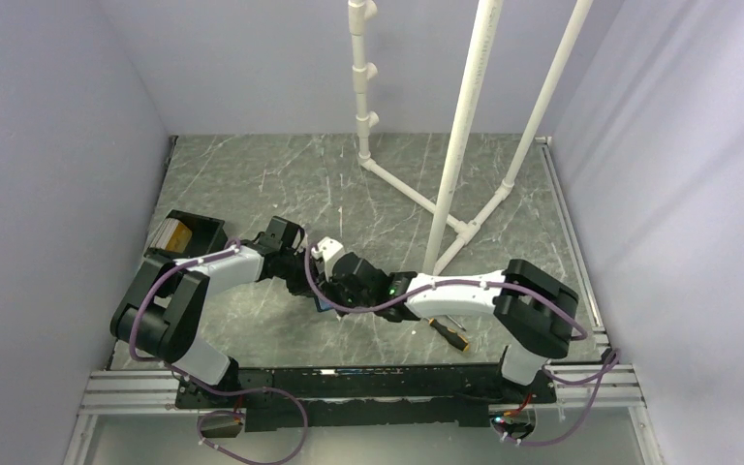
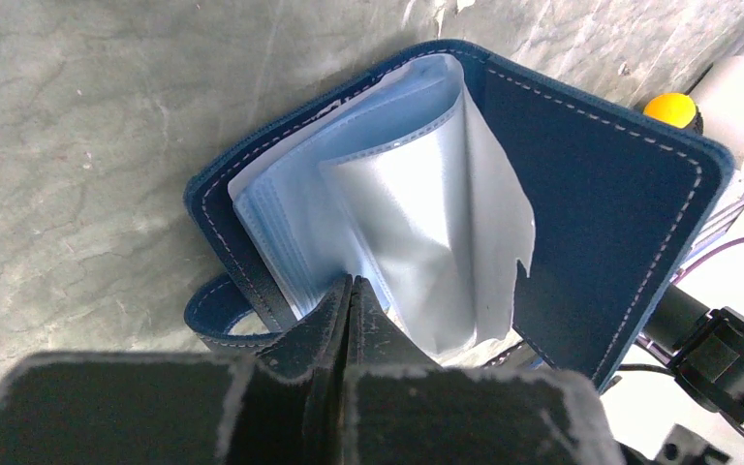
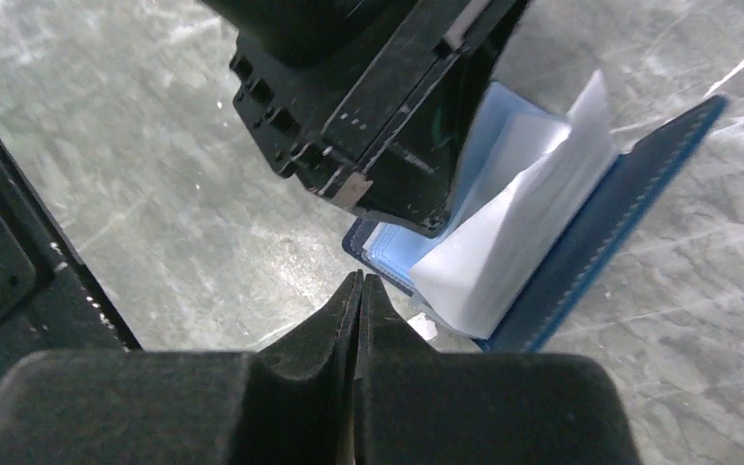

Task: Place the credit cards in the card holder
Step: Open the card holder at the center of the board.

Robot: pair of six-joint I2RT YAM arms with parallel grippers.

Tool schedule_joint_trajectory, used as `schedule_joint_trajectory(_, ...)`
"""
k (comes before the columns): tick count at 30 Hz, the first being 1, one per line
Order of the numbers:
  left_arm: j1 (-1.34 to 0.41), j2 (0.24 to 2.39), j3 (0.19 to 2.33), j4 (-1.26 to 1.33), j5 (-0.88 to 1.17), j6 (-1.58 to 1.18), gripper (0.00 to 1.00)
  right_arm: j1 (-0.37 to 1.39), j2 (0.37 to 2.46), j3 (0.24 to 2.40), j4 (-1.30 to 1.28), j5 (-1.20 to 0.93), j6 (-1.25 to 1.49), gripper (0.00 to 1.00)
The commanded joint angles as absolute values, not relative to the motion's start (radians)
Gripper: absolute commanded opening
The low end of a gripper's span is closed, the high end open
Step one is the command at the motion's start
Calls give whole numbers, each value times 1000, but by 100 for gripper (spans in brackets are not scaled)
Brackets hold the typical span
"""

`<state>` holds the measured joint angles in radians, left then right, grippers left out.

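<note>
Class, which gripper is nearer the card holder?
Left. The left gripper touches the card holder at its sleeves, jaws shut; the right gripper, also shut, sits just off its corner.

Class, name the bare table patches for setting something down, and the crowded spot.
Bare: table between black box and pipe frame; also right of the frame. Crowded: centre, where left arm and right arm meet over the card holder.
</note>
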<state>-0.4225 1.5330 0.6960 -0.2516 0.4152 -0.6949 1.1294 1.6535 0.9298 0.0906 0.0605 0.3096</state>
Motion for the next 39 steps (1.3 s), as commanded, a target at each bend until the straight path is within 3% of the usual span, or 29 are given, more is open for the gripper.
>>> schedule_joint_trajectory(1, -425, 1533, 699, -283, 337, -654, 3, 1172, 1681, 935, 178, 148, 236, 0)
schedule_joint_trajectory(22, -425, 1526, 695, -302, 325, -635, 2, 1126, 1804, 1002, 100, 648, 349, 0)
schedule_joint_trajectory(39, -424, 1545, 724, -341, 320, -597, 2, 1058, 1739, 894, 103, 384, 377, 0)
